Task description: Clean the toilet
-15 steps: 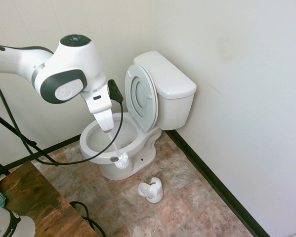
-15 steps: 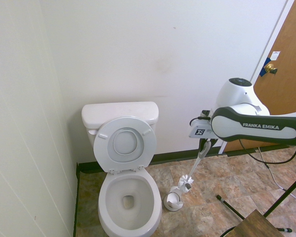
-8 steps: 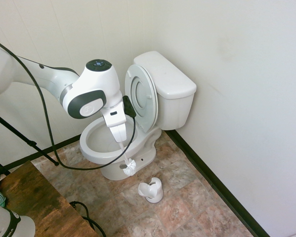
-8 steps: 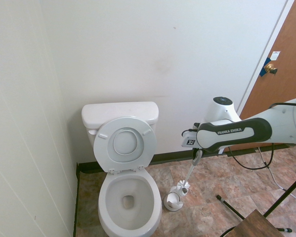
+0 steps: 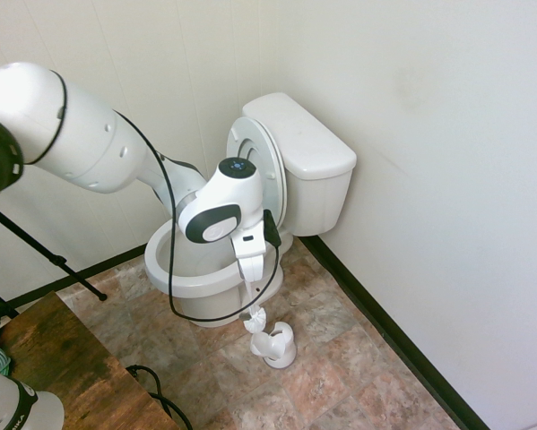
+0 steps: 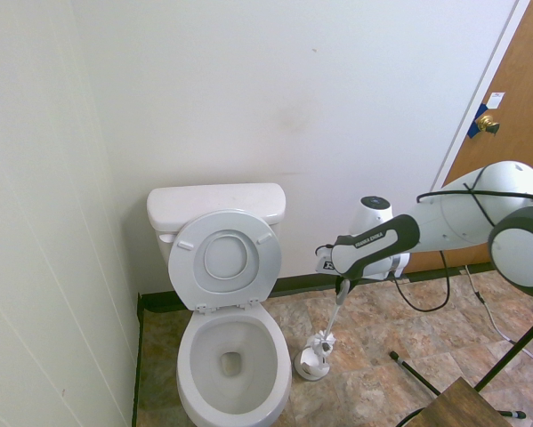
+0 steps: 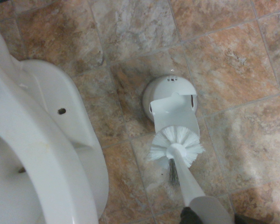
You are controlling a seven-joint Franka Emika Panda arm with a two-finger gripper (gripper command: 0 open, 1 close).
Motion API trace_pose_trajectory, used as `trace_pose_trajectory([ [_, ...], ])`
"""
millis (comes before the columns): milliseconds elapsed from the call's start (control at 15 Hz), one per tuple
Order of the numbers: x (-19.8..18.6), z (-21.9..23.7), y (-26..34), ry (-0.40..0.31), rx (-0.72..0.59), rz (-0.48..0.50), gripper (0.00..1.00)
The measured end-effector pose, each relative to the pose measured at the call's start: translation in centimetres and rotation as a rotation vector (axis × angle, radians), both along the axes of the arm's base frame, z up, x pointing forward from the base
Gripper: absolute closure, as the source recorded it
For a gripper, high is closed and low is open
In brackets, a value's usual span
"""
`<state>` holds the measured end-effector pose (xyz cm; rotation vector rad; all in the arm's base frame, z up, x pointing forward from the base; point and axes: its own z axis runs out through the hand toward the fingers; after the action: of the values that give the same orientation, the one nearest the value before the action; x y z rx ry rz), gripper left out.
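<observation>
The white toilet (image 5: 183, 285) stands in the corner with seat and lid raised against its tank (image 5: 306, 143); the bowl (image 6: 188, 366) shows nothing inside. My gripper (image 5: 253, 285) hangs low beside the bowl's outer side, shut on the handle of a white toilet brush (image 5: 255, 320). The bristle head (image 7: 175, 144) hovers just above the small white brush holder (image 7: 170, 100) on the floor, slightly off to one side of its opening. In the second exterior view the gripper (image 6: 340, 286) holds the brush (image 6: 325, 340) over the holder (image 6: 310, 361), to the right of the toilet.
Brown stone-pattern tiles (image 5: 340, 358) cover the floor, edged by a black baseboard (image 5: 394, 340) under white walls. A wooden surface (image 5: 62, 367) sits at the near left. A brown door (image 6: 515, 133) stands at the far right.
The arm has swung down and away from the bowl's rim, carrying the brush from beside the bowl's front to just above the floor holder. The grip stayed shut.
</observation>
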<state>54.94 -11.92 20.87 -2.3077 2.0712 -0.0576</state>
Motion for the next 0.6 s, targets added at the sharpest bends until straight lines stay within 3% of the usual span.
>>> trace_pose_trajectory([
  [600,3.2,-10.5,-4.4,0.047,0.037,-0.073,1.00],
])
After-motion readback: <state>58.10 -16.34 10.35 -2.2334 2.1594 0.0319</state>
